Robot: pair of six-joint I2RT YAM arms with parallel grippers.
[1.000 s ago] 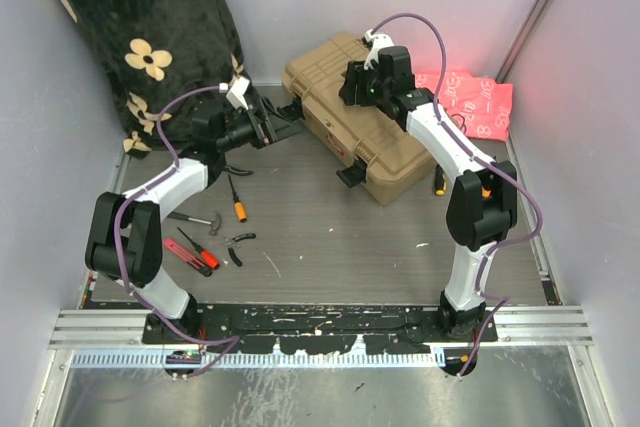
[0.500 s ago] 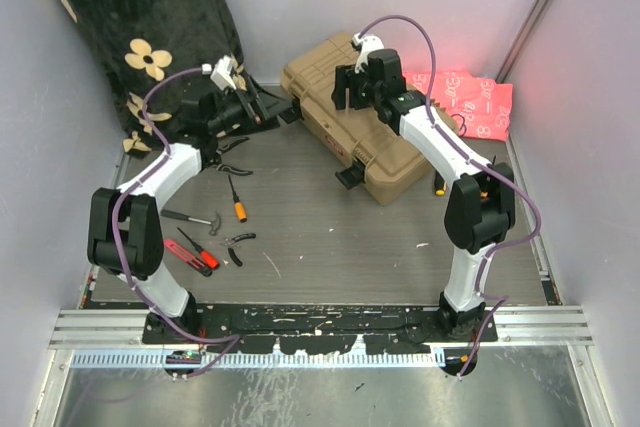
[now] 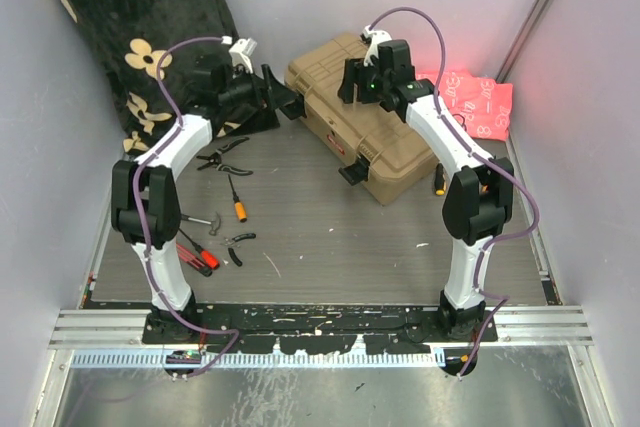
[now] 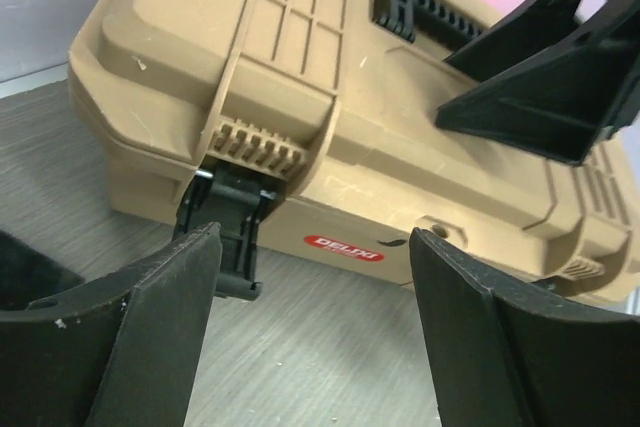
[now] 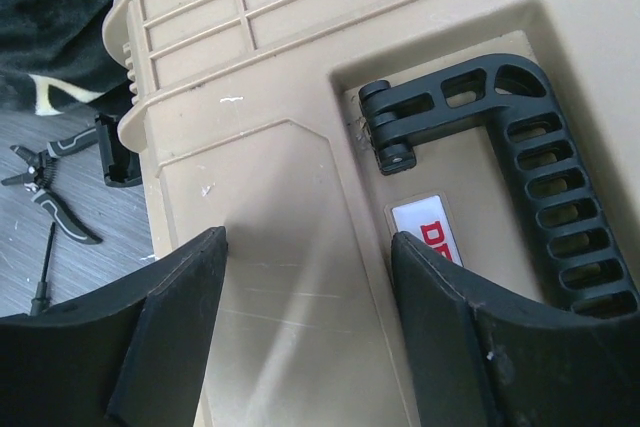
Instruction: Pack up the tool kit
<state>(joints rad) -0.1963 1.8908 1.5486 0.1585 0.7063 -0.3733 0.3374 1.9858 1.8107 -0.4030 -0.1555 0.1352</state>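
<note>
The tan toolbox [image 3: 385,147] lies shut at the back of the table, with its black handle [image 5: 505,172] folded flat in the lid's recess. My left gripper [image 3: 288,102] is open just off the box's left end, facing the front wall [image 4: 400,202] and a black latch [image 4: 228,232] that hangs down loose. My right gripper [image 3: 362,85] hovers open right over the lid [image 5: 290,247], nothing between its fingers. Loose tools lie on the left: black pliers [image 3: 222,157], an orange-handled screwdriver [image 3: 238,203], a red-handled tool [image 3: 190,255] and small pliers [image 3: 240,243].
A black floral blanket [image 3: 140,37] is heaped in the back left corner. A pink patterned cloth [image 3: 478,102] lies behind the box on the right. One more screwdriver [image 3: 437,182] rests against the box's right side. Grey walls close in the table.
My left gripper has moved toward the back, from the pliers' area to the toolbox's left end. The right gripper stayed over the lid and its jaws stand a little wider.
</note>
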